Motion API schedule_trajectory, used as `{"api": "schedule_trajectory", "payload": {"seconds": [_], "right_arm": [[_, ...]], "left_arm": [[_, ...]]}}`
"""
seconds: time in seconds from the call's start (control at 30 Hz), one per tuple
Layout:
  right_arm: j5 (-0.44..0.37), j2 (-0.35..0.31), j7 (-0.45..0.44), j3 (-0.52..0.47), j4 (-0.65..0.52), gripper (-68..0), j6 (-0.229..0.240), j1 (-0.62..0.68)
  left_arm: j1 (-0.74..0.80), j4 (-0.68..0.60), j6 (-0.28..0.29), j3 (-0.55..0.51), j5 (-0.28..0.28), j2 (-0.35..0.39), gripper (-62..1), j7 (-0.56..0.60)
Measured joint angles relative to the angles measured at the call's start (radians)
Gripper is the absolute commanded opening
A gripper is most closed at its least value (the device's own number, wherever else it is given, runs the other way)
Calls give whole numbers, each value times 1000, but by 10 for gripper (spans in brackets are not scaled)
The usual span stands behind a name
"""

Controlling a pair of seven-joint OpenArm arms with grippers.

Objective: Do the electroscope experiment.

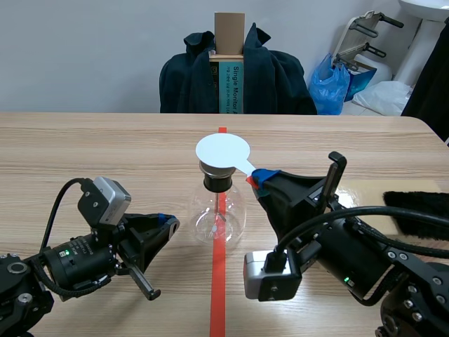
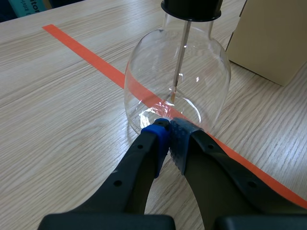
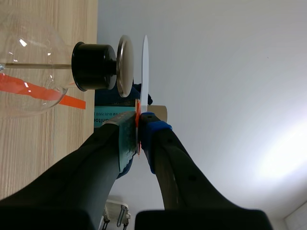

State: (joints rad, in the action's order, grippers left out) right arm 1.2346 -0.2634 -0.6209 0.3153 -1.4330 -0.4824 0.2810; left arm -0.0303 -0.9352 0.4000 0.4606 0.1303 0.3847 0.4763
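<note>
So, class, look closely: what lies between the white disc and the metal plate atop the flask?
Nothing: a thin bare gap separates the white disc from the metal plate, seen edge-on in the right wrist view.

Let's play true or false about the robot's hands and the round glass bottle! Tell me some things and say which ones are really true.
1. The right gripper is shut on the white disc. True.
2. The white disc lies flat on the table. False: it is held over the metal plate on top of the glass flask.
3. The left gripper is wide open. False: its fingers are shut together, at the foot of the flask.
4. The flask stands on the orange-red tape line. True.
5. A thin rod hangs inside the flask. True.
</note>
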Motion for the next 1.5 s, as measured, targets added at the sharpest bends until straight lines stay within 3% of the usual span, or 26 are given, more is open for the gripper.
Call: {"api": "schedule_trajectory", "payload": {"seconds": [0.37,0.87,0.97,1.1,1.27,1.5], "right_arm": [[0,0,54,0,0,-669,0,0],[-2,0,348,0,0,-669,-2,0],[-21,0,380,0,0,-669,-65,0],[-34,0,379,0,-4,-669,-252,0],[-30,0,384,-13,-51,-669,-240,6],[-42,-23,387,-115,-209,-669,-243,82]], "left_arm": [[0,0,0,0,0,0,-577,6],[0,0,0,0,0,0,-577,6],[0,0,0,0,0,0,-578,6],[0,0,0,0,0,0,-578,7],[0,0,0,0,0,0,-577,7],[2,0,0,0,0,0,-578,7]]}}
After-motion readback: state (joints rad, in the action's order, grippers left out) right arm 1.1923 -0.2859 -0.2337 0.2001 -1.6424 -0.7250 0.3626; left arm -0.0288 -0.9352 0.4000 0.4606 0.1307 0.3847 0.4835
